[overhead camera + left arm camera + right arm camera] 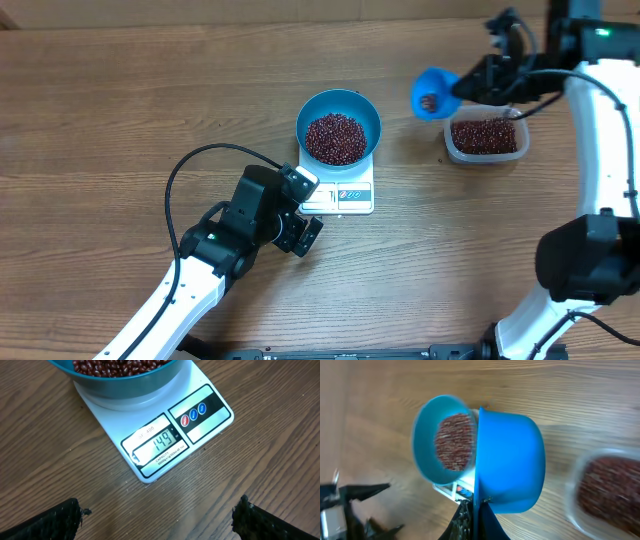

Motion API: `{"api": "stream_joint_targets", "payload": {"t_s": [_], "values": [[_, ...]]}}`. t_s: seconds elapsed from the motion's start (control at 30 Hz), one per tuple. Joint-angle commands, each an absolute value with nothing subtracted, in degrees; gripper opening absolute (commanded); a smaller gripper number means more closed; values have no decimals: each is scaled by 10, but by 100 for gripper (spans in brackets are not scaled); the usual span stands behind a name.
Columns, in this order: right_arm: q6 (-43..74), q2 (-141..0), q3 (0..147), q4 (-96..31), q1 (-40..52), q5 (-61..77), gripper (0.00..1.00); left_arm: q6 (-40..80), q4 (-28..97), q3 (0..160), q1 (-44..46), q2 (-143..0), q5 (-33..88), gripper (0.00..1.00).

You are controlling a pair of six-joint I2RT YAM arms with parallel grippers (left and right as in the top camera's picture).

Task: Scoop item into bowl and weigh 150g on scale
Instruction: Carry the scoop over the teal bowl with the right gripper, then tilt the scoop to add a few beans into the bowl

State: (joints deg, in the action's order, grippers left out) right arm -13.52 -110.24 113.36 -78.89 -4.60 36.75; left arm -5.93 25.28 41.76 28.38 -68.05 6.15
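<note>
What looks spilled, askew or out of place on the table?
Nothing stands out. The beans lie only in the bowl, the tub and the scoop; none show on the table. The bowl sits upright on the scale.

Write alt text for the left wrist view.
White kitchen scale reading 149, a blue bowl of red-brown beans on it at the top edge. The open left gripper's black fingertips show in the bottom corners.
</note>
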Motion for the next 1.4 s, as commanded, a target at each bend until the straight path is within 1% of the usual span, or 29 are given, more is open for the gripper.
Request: {"api": "stream_joint_targets", "payload": {"t_s": [0.0, 0.23, 0.67, 0.83, 1.37], "values": [[-137, -1092, 1153, -773, -6, 384, 4, -47, 253, 418, 281, -682, 58, 100], [-120, -1092, 1153, -744, 86, 291, 4, -47, 253, 418, 281, -682, 58, 100], [-107, -1092, 1153, -675, 207, 103, 4, -47, 253, 418, 281, -682, 58, 100], [-111, -1092, 1153, -665, 233, 52, 4, -47, 253, 418, 281, -682, 58, 100], [-182, -1092, 1153, -663, 242, 46, 4, -47, 253, 418, 281, -682, 58, 100]]}}
